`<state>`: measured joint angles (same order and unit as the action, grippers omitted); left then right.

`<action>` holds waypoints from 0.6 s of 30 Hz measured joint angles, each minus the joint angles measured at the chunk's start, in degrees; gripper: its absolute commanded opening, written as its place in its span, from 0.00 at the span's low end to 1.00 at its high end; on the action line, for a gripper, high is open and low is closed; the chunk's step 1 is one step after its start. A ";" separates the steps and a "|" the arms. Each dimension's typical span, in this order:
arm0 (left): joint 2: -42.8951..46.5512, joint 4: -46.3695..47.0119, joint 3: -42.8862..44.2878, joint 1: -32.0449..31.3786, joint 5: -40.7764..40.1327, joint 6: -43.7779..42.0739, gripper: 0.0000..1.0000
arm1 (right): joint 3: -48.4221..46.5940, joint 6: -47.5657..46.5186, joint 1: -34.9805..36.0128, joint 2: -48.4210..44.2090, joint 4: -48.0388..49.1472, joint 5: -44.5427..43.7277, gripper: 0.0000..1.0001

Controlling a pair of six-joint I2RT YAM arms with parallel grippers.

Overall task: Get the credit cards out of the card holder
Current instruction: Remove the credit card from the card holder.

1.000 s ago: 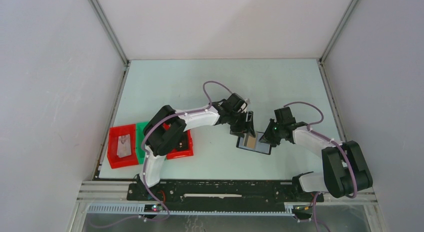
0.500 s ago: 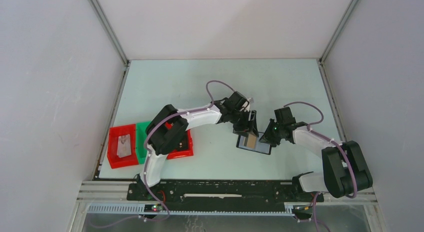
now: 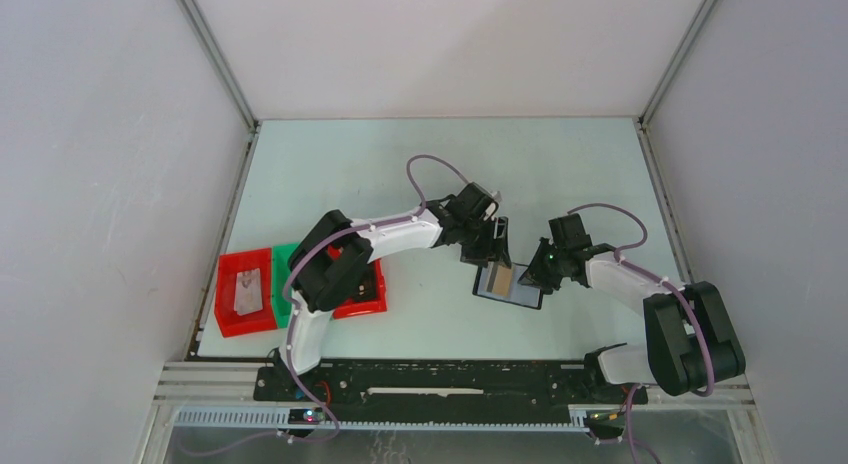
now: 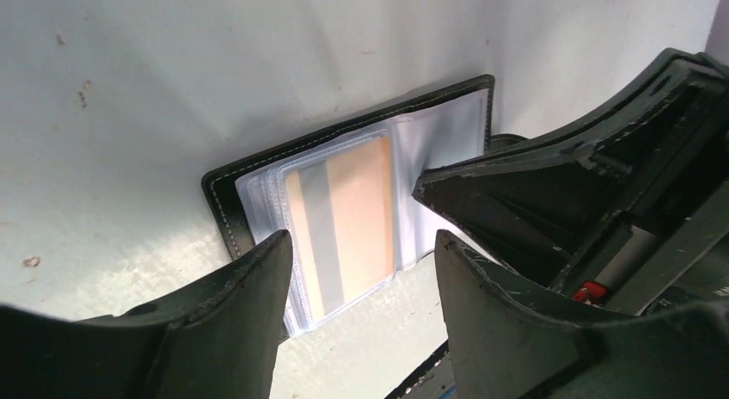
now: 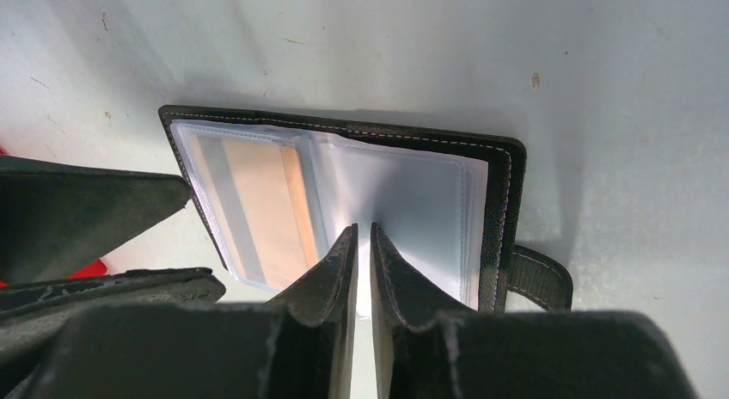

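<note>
On the pale table (image 3: 400, 164) the card holder (image 3: 525, 296) lies open. Its tan card (image 4: 357, 214) sits sleeved just below the left gripper (image 4: 361, 240), lengthwise between the spread fingers. The right gripper (image 5: 362, 231), nearly closed, presses the other panel.

1. The table (image 3: 350, 174) is taken in whole from a fixed camera set high above and behind the arm bases, tilted down toward the far wall.
2. The card holder (image 4: 421, 141) is seen at very close range from the left wrist, obliquely from above.
3. The same holder is framed equally close from the right wrist, from its opposite side, and is shared by all three views.
</note>
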<state>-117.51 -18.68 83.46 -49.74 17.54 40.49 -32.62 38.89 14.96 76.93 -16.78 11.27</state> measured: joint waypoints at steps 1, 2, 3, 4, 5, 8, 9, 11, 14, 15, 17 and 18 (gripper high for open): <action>0.00 0.07 -0.11 0.00 -0.28 0.02 0.67 | 0.00 0.00 0.00 0.00 0.00 0.00 0.18; 0.00 -0.09 -0.20 -0.02 -0.50 0.02 0.67 | 0.00 0.00 -0.02 0.00 0.00 0.00 0.18; 0.00 -0.13 -0.26 -0.02 -0.59 0.02 0.67 | 0.00 0.00 -0.04 0.00 0.00 0.00 0.18; 0.00 -0.11 -0.26 -0.02 -0.66 0.02 0.67 | 0.00 0.00 -0.09 0.00 -0.02 0.02 0.18; 0.00 -0.04 -0.26 -0.02 -0.61 0.04 0.67 | 0.00 0.00 -0.15 0.00 -0.02 0.02 0.18; 0.00 0.13 -0.26 -0.02 -0.26 0.04 0.67 | 0.00 0.00 -0.24 0.00 -0.02 0.09 0.18; 0.00 0.15 -0.26 -0.02 -0.11 0.04 0.67 | 0.00 0.00 -0.26 0.00 -0.02 0.11 0.18; 0.00 0.17 -0.26 -0.02 0.50 0.04 0.67 | 0.00 0.00 -0.26 0.00 -0.02 0.15 0.18; 0.00 0.20 -0.26 -0.02 0.92 0.04 0.67 | 0.00 0.00 -0.26 0.00 -0.02 0.15 0.18; 0.00 0.20 -0.26 -0.02 0.92 0.04 0.67 | 0.00 0.00 -0.26 0.00 -0.02 0.15 0.18; 0.00 0.20 -0.26 -0.02 0.90 0.04 0.67 | 0.00 0.00 -0.26 0.00 -0.02 0.15 0.18; -0.02 0.17 -0.26 -0.02 0.90 0.04 0.68 | 0.00 0.00 -0.26 0.00 -0.04 0.13 0.18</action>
<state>-117.54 -18.50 83.20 -49.76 18.44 40.53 -32.62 38.89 14.70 76.93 -16.82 11.40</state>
